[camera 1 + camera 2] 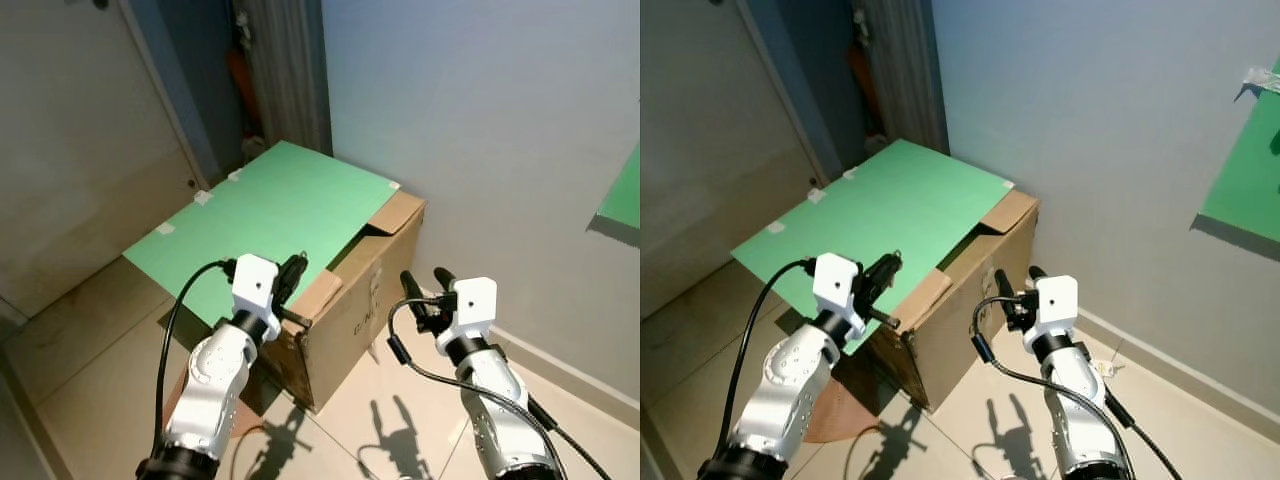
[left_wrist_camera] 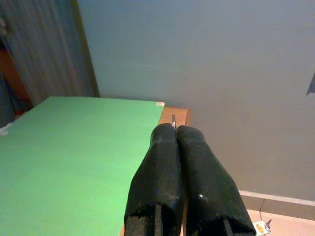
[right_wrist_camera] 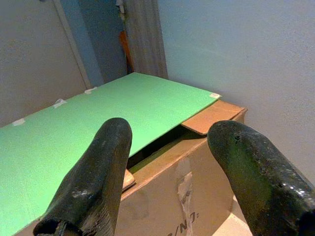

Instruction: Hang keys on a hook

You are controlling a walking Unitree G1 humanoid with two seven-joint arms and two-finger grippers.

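Left pincer (image 2: 174, 129) pinches a thin metal sliver (image 2: 173, 121) pointing toward twelve o'clock; right pincer (image 3: 167, 142) gapes.

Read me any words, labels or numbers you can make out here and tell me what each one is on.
Cardboard box: dark printed letters on its side, partly readable in the right wrist view as "/NO:"; the rest is cut off or blurred.
White tag on the floor: too small to read.
Green board on the box: no text.
Wall: no text.
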